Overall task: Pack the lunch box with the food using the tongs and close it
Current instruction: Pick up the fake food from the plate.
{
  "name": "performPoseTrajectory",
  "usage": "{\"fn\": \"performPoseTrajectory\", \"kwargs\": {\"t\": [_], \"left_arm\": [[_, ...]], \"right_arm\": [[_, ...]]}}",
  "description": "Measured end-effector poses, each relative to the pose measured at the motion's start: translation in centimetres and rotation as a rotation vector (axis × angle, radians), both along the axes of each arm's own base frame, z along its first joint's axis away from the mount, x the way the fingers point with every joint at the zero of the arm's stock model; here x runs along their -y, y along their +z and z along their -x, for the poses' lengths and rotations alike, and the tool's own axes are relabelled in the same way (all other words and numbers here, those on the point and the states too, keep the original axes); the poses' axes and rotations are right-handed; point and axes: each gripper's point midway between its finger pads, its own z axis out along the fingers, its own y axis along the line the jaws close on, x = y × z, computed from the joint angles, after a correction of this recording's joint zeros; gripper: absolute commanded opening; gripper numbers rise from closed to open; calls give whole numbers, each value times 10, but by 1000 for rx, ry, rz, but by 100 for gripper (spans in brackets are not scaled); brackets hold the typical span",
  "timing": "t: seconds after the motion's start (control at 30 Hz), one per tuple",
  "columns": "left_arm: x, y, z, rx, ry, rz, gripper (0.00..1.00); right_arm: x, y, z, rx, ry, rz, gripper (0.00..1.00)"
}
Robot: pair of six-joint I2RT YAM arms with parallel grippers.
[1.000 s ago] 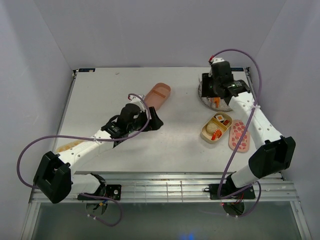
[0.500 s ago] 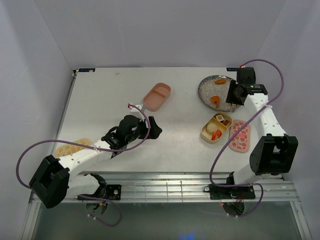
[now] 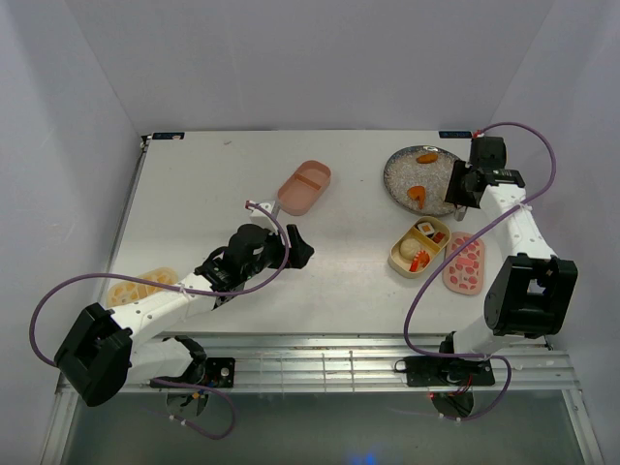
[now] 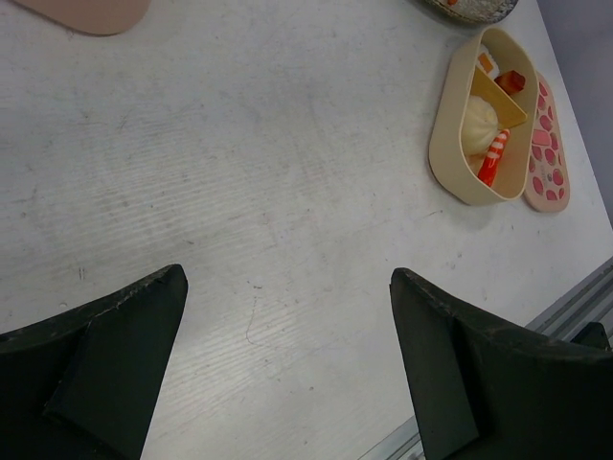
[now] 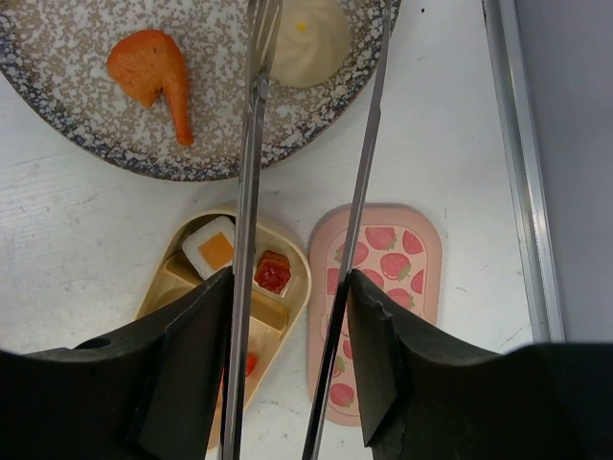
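The tan-yellow lunch box tray [image 3: 418, 247] holds an orange-topped white piece [image 5: 211, 247], a red piece [image 5: 273, 272] and a white ball [image 4: 477, 125]. Its pink strawberry lid [image 5: 378, 297] lies right of it. A pink tray [image 3: 304, 186] sits at centre back. My right gripper [image 5: 287, 316] holds the silvery tongs [image 5: 251, 192], at the plate's right edge. The tongs' arms are spread, with a cream bun [image 5: 308, 38] between them. An orange piece [image 5: 148, 67] lies on the plate too. My left gripper [image 4: 287, 316] is open over bare table.
The grey speckled plate [image 3: 402, 174] stands at the back right with two orange pieces showing. A yellowish patterned lid [image 3: 140, 286] lies near the left edge beside my left arm. The table's right rail [image 5: 517, 144] runs close to the strawberry lid.
My right gripper has swung with the tongs from over the plate to its right edge. My left arm has moved only a little, uncovering more of the yellowish lid.
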Motion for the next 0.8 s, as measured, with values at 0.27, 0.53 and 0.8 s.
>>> {"fn": "performPoseTrajectory", "kwargs": {"t": [0.27,0.53,0.8], "left_arm": [[-1,0,-1,3,10,-4,98],[-2,0,-2,4,14,-5,98],[-5,0,-1,11,26,-6,98]], "right_arm": [[-4,-7,-4,10,28,-12,56],[-3,-24,-2,-27,28,-8,56],[-4,-32,-2,-45,34,-12,56]]}}
